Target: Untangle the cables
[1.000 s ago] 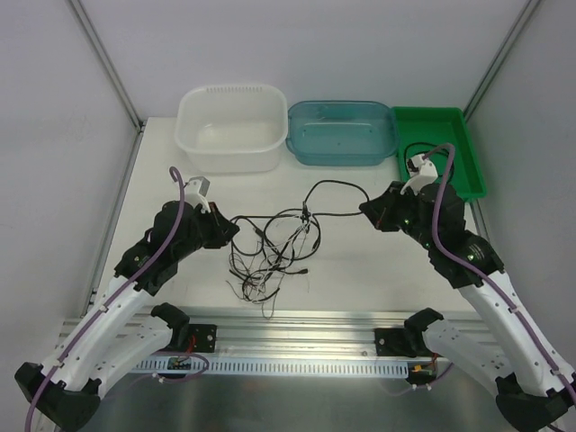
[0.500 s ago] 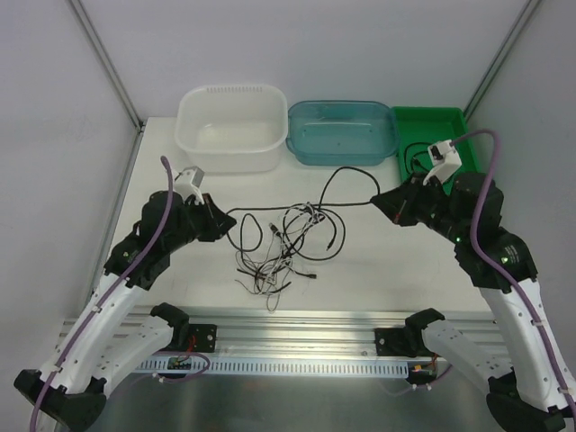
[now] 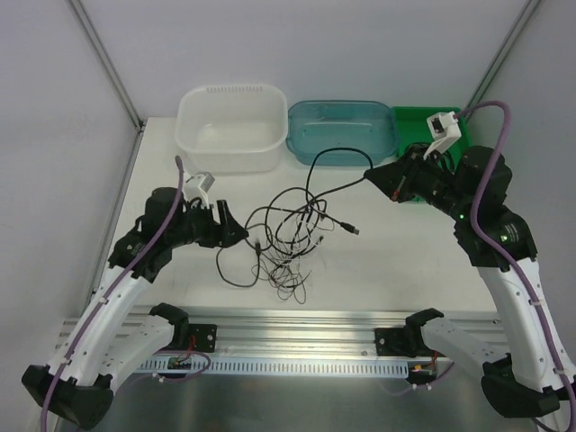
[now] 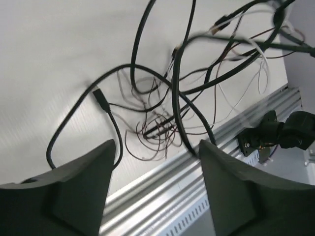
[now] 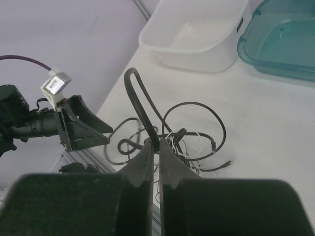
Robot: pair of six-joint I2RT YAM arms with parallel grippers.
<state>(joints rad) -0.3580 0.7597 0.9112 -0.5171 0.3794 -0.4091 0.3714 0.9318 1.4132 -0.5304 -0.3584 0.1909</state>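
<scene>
On the bench (image 3: 405, 261), the cables (image 3: 283, 238) are seen loosely tangled. One thick black cable (image 5: 140, 98) is clamped in the right tool (image 5: 153, 147) and held above the heap. The left tool (image 4: 156, 147) is released, fingers apart, beside the tangle. Print on the left arm's white module (image 5: 54, 84) cannot be read.

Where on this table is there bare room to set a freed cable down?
Widest bare patch: the table between the cables, the right arm and the near rail. A narrower strip lies between the white tub and the tangle. Crowded: the centre, where the open left gripper sits at the tangle and the right gripper holds a black cable raised.
</scene>
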